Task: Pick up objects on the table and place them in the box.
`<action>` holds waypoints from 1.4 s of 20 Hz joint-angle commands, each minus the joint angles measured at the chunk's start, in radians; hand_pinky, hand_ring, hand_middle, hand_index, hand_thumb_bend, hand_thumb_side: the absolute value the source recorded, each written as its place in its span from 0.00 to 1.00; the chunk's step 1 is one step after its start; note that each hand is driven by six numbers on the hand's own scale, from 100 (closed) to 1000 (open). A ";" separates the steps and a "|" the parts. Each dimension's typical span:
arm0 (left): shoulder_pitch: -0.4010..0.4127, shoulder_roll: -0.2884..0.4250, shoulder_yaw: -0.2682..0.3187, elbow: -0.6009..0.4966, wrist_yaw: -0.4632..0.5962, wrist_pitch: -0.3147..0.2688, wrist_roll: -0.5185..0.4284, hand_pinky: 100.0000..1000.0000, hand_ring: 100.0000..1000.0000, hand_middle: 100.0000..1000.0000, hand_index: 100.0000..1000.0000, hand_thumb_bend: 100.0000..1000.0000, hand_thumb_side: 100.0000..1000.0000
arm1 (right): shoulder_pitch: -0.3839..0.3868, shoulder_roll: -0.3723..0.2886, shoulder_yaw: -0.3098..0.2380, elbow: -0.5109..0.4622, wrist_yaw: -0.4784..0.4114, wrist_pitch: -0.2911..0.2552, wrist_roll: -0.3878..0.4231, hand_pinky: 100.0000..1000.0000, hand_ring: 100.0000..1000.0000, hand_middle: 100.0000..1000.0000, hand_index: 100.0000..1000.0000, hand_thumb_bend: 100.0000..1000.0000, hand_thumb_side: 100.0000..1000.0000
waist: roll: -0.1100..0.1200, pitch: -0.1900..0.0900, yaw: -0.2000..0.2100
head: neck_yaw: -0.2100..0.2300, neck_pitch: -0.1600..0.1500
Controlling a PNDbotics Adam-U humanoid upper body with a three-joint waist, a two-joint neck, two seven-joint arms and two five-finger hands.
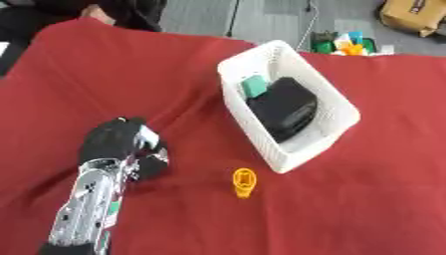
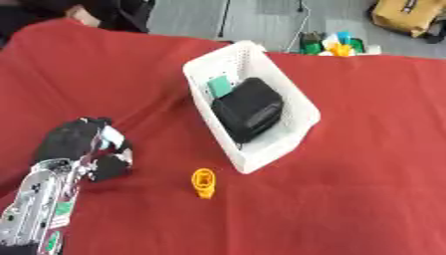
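A white slatted basket [image 1: 340, 97] stands on the red cloth right of centre. Inside it lie a black case [image 1: 283, 107] and a small green block [image 1: 254, 86]. A small orange thing [image 1: 244, 182] lies on the cloth just in front of the basket's near corner. My left hand [image 1: 118, 142] comes in from the lower left, well to the left of the orange thing. Its fingers are loosely curled, with a small pale patch by them that I cannot make out, so I cannot tell whether they hold anything. My right hand shows in neither view.
The red cloth [image 1: 375, 199] covers the whole table and has folds left of the basket. Beyond the far edge are green, blue and orange items [image 1: 344, 44] and a brown bag [image 1: 416, 14] on the floor.
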 commanded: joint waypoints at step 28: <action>-0.170 0.141 -0.010 0.007 0.030 0.000 -0.002 0.78 0.59 0.43 0.90 0.00 0.55 | 0.009 -0.022 0.005 -0.023 -0.020 0.000 0.009 0.75 0.74 0.57 0.71 0.07 1.00 | 0.007 -0.041 -0.009 | 0.003 -0.004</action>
